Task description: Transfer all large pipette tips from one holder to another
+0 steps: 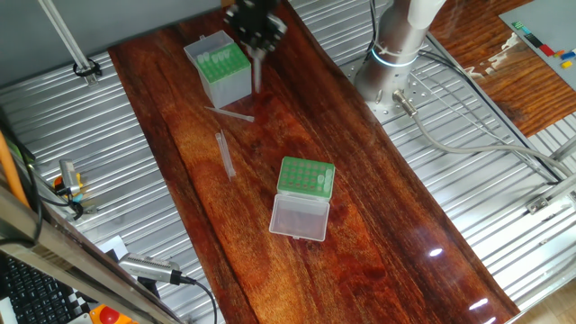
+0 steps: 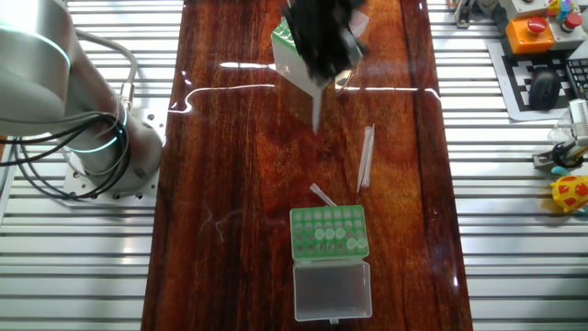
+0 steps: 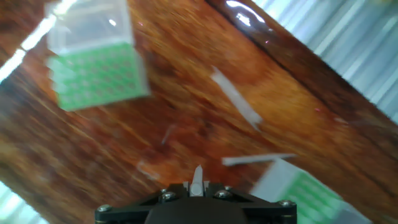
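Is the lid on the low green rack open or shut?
Open. The clear lid lies flat on the table beside the low green rack, leaving its holes uncovered.

So around the glossy dark wood worktop we've got ribbed metal decking on both sides. We can see a keyboard in one corner, plus an orange box with a red button, a dark computer mouse, and some bright toy-ish bits along the other edge. Grey cables snake across the metal.
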Tool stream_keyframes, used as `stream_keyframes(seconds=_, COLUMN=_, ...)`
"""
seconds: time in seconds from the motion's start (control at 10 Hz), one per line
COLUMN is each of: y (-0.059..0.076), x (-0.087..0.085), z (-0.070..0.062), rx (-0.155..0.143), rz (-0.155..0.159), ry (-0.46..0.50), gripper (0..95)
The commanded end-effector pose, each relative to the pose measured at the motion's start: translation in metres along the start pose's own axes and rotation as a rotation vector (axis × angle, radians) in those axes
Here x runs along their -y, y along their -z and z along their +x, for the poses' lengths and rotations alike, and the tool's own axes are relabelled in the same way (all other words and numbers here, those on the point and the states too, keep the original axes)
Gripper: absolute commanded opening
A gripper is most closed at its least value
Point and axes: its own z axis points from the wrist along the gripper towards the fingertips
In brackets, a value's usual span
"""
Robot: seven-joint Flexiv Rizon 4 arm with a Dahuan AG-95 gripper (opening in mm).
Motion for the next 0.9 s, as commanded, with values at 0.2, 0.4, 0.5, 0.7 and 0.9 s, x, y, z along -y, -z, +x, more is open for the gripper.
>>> stream_keyframes(seconds=0.2, y=-0.002, x=0.027, z=0.01, rx=0.02, rz=-0.007, ry=-0.136, gripper=0.0)
stream_keyframes(seconds=0.4, y=0.0, x=0.044, z=0.021, rx=0.009, rz=0.009, ry=-0.125, gripper=0.0)
stream_keyframes(seconds=0.5, y=-0.002, x=0.06, z=0.031, rx=0.009, rz=0.009, ry=-0.093, gripper=0.0)
stream_keyframes(seconds=0.7, y=-0.008, x=0.096, z=0.054, rx=0.017, rz=0.008, ry=-0.023, gripper=0.0)
stream_keyframes(seconds=0.9, y=-0.007, x=0.106, z=0.061, rx=0.01, rz=0.009, ry=-0.015, gripper=0.0)
